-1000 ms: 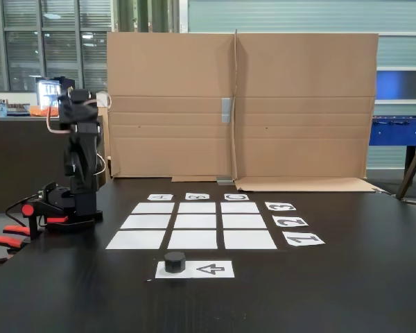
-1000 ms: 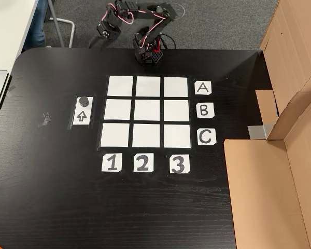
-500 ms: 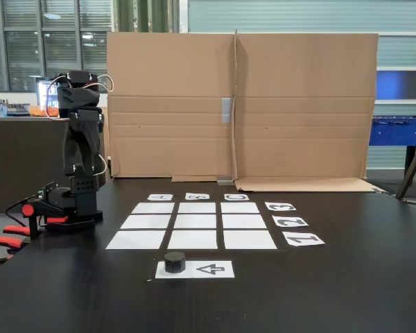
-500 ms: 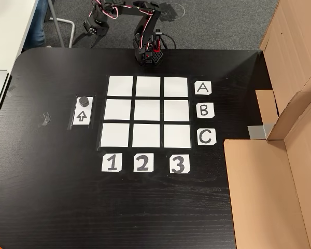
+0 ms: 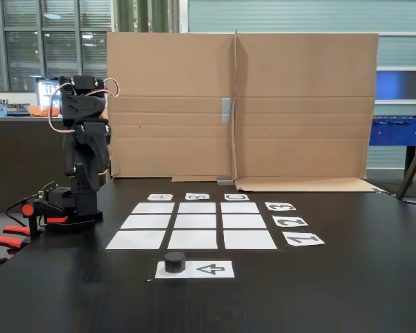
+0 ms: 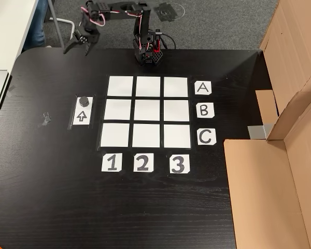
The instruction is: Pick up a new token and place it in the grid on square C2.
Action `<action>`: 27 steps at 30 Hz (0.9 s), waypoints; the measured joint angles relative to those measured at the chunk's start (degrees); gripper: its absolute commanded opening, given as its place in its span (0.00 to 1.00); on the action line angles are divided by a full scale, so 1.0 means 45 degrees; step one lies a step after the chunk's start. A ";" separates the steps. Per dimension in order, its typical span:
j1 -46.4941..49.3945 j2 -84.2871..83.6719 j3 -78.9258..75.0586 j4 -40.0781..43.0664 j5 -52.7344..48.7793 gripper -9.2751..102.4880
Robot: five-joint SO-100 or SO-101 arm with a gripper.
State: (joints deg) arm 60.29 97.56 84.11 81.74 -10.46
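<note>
The token (image 6: 83, 100), a small black puck, sits on the upper end of the white arrow sheet (image 6: 82, 115), left of the grid (image 6: 146, 111); the low fixed view shows the token (image 5: 175, 261) in front of the grid (image 5: 193, 222). Square C2 (image 6: 146, 136) is bare white paper in the bottom row's middle, and square C2 (image 5: 243, 221) lies in the right column's middle in the low view. My gripper (image 6: 76, 50) hangs over the table's far edge, up and slightly left of the token, fingers apart, open and holding nothing. The arm (image 5: 83, 132) stands folded at left.
The arm's base (image 6: 147, 51) stands just beyond row A. Letter labels (image 6: 203, 110) and number labels (image 6: 142, 163) border the grid. Cardboard walls (image 6: 280, 171) rise along the right side. A scrap of tape (image 6: 45, 119) lies left of the arrow sheet.
The arm has swung leftward in the top-down fixed view, carrying the gripper a little farther along the table's far edge above the token. The token has not moved.
</note>
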 measured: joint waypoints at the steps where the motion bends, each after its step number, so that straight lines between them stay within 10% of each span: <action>1: -0.0020 -0.0293 -0.0332 0.0020 0.0078 0.49; 27: -0.1914 -0.6973 -0.5859 0.0098 0.0664 0.53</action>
State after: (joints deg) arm 51.68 66.18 57.74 82.18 -7.47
